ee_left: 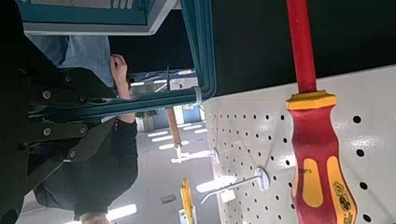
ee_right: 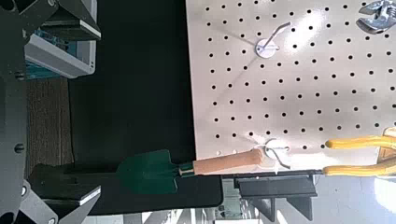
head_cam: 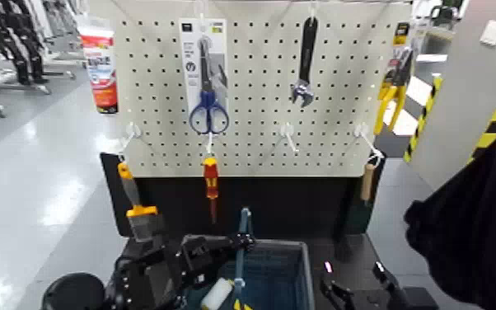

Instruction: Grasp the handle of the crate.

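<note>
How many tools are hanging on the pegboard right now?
7: scissors pack, wrench, yellow pliers, brush, screwdriver, trowel, tube at the left edge.

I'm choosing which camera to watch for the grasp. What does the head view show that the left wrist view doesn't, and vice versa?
Only the head view shows the scissors pack, wrench and brush, plus the right gripper low to the right. Only the left wrist view shows a person in the background. Both show the handle, crate, screwdriver and pegboard.
</note>
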